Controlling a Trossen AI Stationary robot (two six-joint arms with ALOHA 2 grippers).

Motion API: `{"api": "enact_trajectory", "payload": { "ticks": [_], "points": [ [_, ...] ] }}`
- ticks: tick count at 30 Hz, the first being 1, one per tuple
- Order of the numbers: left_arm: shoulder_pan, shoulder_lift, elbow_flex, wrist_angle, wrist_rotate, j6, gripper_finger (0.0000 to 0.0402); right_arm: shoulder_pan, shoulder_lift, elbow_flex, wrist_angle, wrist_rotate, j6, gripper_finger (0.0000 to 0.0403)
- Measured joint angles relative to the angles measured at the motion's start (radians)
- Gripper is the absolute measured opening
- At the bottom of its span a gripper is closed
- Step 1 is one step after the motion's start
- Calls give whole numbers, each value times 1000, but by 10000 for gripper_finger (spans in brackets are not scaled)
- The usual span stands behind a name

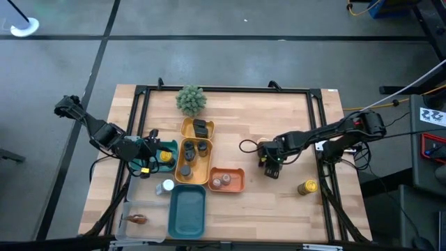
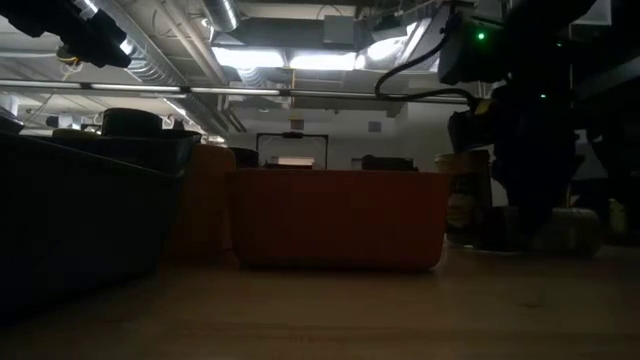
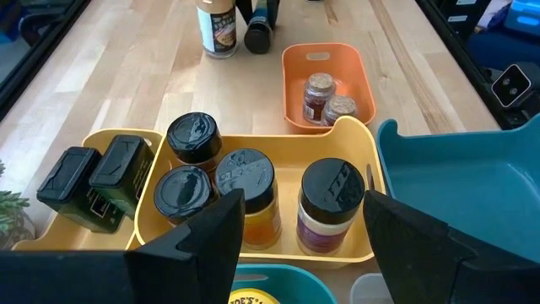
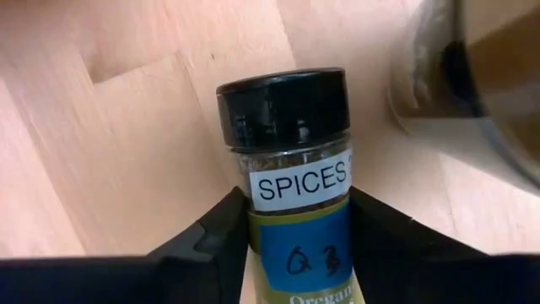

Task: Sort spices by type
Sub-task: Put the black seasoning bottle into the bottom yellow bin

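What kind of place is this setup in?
Likely a robotics lab or workshop: a light wooden table in a black metal frame on a grey concrete floor, with exposed ceiling ducts and strip lights overhead.

The right tool stands on the counter with a spice jar between its fingers, another jar just beside it. A lone jar lies behind it, toward the counter's edge. Ahead sits the small tray holding two jars. The left tool faces the long tray of jars.
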Motion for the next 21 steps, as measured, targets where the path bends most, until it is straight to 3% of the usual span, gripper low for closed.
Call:
{"api": "enact_trajectory", "payload": {
  "ticks": [8,21],
  "points": [
    [0,0,0,0,0,-1,226,0,5,81,-54,-31,3,171],
    [0,0,0,2,0,-1,226,-1,3,95,-111,-56,23,172]
  ]
}}
